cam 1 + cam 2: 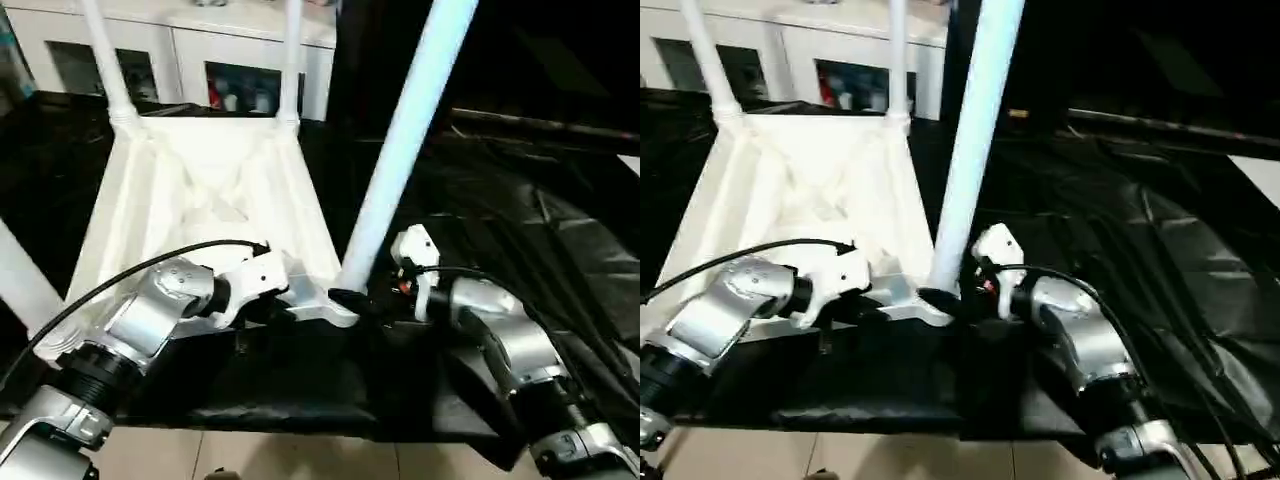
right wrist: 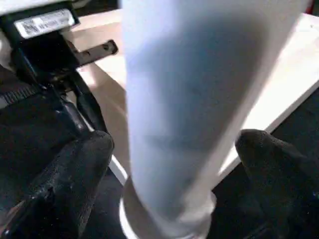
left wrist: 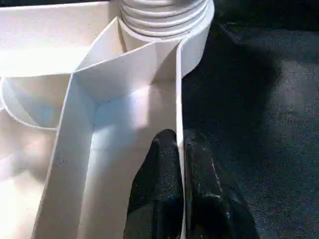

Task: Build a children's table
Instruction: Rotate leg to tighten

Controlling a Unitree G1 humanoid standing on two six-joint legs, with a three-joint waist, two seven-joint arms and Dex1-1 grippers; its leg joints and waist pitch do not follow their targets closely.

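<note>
The white children's table (image 1: 200,190) lies upside down on the black-covered work table, ribbed underside up. Two legs (image 1: 105,60) rise from its far corners and another leg (image 1: 20,285) rises at the near left. A long leg (image 1: 400,140) stands tilted in the near right corner socket (image 3: 164,20). My left gripper (image 3: 178,144) is shut on the thin rim wall (image 3: 177,89) just beside that socket. My right gripper (image 2: 174,149) is open, one black finger (image 2: 82,159) on each side of the leg's base.
The work table's black cover (image 1: 520,200) lies wrinkled to the right. Its front edge runs just beneath my forearms, with tiled floor (image 1: 300,455) below. A white glass-door cabinet (image 1: 240,60) stands behind. A black cable (image 1: 130,275) arcs over my left forearm.
</note>
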